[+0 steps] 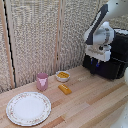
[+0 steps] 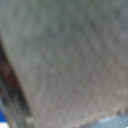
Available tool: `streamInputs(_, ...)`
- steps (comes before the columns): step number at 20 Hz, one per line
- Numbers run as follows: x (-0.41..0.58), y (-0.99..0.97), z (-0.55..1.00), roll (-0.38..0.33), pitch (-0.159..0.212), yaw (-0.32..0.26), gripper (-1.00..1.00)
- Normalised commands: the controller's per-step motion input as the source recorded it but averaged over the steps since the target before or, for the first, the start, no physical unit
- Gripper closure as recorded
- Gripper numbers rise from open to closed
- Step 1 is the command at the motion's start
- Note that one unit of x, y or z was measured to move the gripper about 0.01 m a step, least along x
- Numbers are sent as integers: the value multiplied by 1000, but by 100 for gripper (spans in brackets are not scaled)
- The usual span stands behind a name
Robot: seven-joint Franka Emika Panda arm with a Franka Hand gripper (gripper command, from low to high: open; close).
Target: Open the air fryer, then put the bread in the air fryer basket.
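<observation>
We judge the task barely begun: our end effector [image 1: 98, 64] hangs at the air fryer [image 1: 113, 59] front, grip state unclear; bread [image 1: 64, 89] lies untouched on the bench [image 1: 90, 102].

My claw [image 1: 98, 62] hangs against the air fryer [image 1: 111, 60] at right, while open counter [image 1: 95, 100] lies below, and bowl [image 1: 63, 76], cup [image 1: 42, 81] and plate [image 1: 28, 108] crowd the left.

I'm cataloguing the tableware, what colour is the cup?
Pink, translucent-looking cup; it shows best in the exterior view.
</observation>
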Motion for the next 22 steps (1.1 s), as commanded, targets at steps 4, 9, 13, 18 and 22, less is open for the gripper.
streamInputs(4, 127, 782, 10, -47, -43, -154, 100)
streamInputs(9, 99, 779, 0, -38, -26, -160, 100)
streamInputs(13, 47, 829, 0, -30, -8, -145, 100)
streamInputs(18, 73, 808, -13, -38, 1, -117, 100)
streamInputs(22, 111, 164, -4, -9, -3, 17, 100)
